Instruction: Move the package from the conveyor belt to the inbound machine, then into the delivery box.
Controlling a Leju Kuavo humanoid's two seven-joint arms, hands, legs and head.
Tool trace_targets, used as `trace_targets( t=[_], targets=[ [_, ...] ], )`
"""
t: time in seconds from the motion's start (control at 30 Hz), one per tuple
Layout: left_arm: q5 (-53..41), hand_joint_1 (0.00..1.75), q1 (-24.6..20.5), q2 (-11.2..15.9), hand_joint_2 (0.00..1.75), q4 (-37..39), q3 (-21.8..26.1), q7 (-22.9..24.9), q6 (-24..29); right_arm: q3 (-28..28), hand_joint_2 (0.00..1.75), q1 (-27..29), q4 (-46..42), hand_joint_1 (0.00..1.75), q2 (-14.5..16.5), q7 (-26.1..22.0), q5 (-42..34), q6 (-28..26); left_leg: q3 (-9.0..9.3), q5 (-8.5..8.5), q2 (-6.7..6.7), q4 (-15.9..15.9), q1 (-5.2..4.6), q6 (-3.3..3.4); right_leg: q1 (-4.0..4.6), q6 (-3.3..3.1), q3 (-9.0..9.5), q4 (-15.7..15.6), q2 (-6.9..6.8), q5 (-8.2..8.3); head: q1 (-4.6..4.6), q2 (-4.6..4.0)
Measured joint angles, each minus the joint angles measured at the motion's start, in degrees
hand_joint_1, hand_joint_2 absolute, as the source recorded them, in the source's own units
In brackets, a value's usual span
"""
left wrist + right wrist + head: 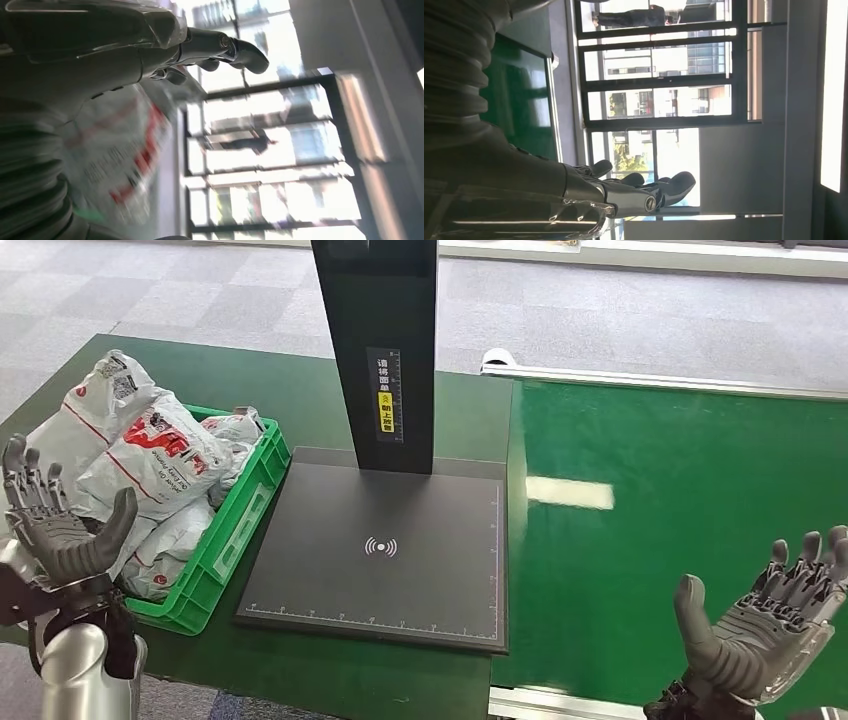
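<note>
Both hands up, palms facing inward, nothing held. Left hand [60, 530] has its fingers spread, thumb out, empty, hovering just at the near corner of the green crate [236, 530]. Right hand [775, 620] likewise spread and empty, raised over the near edge of the conveyor belt [680, 510].

No package on the belt stretch ahead of the right hand; flat green surface, glossy, one window glare patch, pale metal rail along the edges. Looks like a waiting pose: hands parked apart so the inbound machine stays clear and either hand can reach once a parcel comes.

Packages [150, 455] already sit in the crate, just beyond the left hand's fingertips: white and grey poly mailer bags, soft, crinkled, red print, heaped above the rim. Crate is rigid green plastic with ribbed walls, which serves as the delivery box. Left wrist view shows one bag [120, 160] close under the palm, blurred, so contact can't be ruled out, though it looks apart in the head view.

Inbound machine [385, 550] is between the hands, nearer the left: matte black flat scan plate with ruler ticks and a wireless symbol, black upright post [385, 350] carrying a yellow label. Dark green counter [300, 380] underneath.
</note>
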Motion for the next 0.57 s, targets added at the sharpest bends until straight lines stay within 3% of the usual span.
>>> trace_targets(
  t=[0.17,0.27,0.37,0.57],
  targets=[
    [8.5,0.0,4.2,-0.2,1.75,-10.1,-3.6,-4.7,-14.7,0.2,1.75,-2.3,2.9,0.0,-1.0,1.2,-1.0,2.3,0.06,0.0,0.05,0.0,0.01,-0.01,0.01,0.0,-0.01,0.0,0.02,0.0,-0.01,0.0],
    [7.9,0.0,5.9,-1.0,1.75,-13.0,-5.9,-3.8,-20.1,0.6,1.75,-3.6,4.7,0.0,-1.6,3.7,-0.6,4.3,0.06,0.0,-0.05,0.0,0.0,-0.01,0.0,0.0,0.01,0.0,-0.04,-0.01,0.0,0.0],
    [3.9,0.0,7.0,-2.6,1.75,-11.9,-9.8,-1.1,-20.5,1.6,1.75,-4.5,6.9,0.0,-1.8,6.2,1.2,6.6,0.06,0.0,-0.05,0.0,0.0,0.0,-0.01,0.01,0.03,0.0,-0.03,-0.01,0.0,0.0],
    [2.2,0.0,8.4,-6.2,1.75,-2.1,-17.6,2.3,-19.2,4.3,1.75,-4.7,10.5,0.0,-1.8,8.9,5.1,9.2,0.05,-0.01,-0.06,0.0,-0.02,0.0,-0.03,0.02,0.02,0.0,-0.03,0.0,-0.01,0.0]
  ],
)
